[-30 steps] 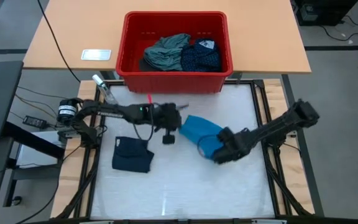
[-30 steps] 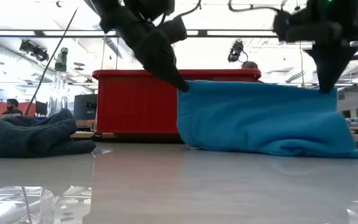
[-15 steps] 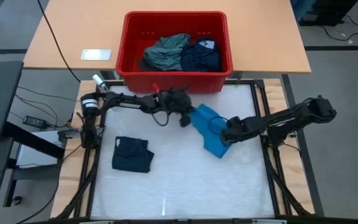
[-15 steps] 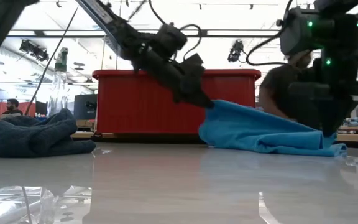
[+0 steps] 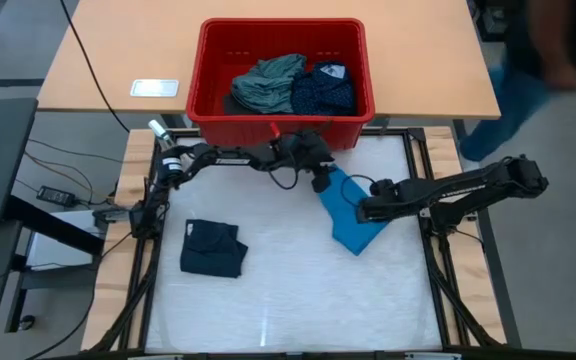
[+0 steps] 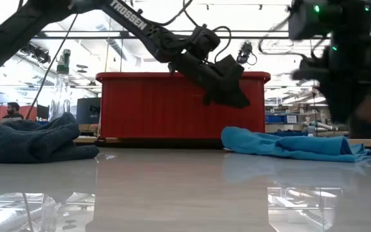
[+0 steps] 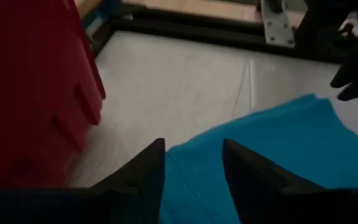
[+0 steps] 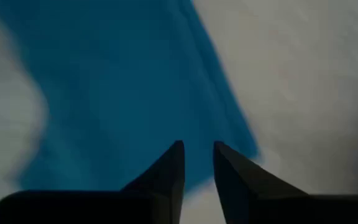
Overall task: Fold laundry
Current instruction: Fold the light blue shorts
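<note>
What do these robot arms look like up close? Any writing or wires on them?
Both are slim, dark, jointed arms. The left arm carries white TROSSEN lettering and looping black cables. The right arm shows green indicator lights in the low view. Each gripper has two dark, tapering fingers.

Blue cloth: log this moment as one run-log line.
blue cloth flat on mat, released | left gripper open above its far corner | right gripper open over its right edge | navy piece folded, left

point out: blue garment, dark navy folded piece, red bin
blue garment [image 5: 352, 222]: high view, middle of the cloth lying flat on the mat.
dark navy folded piece [image 5: 213, 249]: high view, centre of the fold.
red bin [image 5: 280, 129]: high view, its near wall.
</note>
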Available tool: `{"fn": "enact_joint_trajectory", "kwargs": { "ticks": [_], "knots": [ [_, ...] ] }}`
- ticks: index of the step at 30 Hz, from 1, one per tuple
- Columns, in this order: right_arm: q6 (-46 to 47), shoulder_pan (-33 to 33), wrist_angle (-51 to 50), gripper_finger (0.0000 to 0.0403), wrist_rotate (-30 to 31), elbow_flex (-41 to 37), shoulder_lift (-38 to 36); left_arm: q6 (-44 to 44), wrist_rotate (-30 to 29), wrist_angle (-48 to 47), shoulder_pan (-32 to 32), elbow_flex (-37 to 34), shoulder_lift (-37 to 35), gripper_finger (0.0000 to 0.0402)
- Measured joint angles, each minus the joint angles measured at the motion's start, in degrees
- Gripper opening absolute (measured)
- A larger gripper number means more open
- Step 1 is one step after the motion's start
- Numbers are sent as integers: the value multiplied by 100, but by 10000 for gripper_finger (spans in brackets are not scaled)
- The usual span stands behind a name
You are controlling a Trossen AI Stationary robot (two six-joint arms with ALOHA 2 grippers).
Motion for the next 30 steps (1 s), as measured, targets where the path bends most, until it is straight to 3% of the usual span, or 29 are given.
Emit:
{"fn": "enact_joint_trajectory", "kwargs": {
  "ticks": [4,8,13,18,22,26,30],
  "knots": [
    [-316,-75,773,104,489,38,36,-4,209,-645,116,171,-59,177],
    [-392,-104,1563,97,510,-267,368,-251,1275,-771,297,182,-286,171],
    [158,135,2071,82,393,-489,901,-551,2284,-1122,497,186,-526,167],
    [677,631,2781,68,-38,-501,1518,-144,2383,-2023,521,184,-765,167],
    [1384,1118,3694,56,-47,-456,1896,259,2392,-2693,356,106,-909,167],
    [2009,1554,3828,44,61,-71,2218,224,2403,-2410,152,-614,-1359,166],
    [2132,1859,3787,37,-47,564,2531,-241,2395,-1513,-13,-1959,-2035,166]
  ]
}}
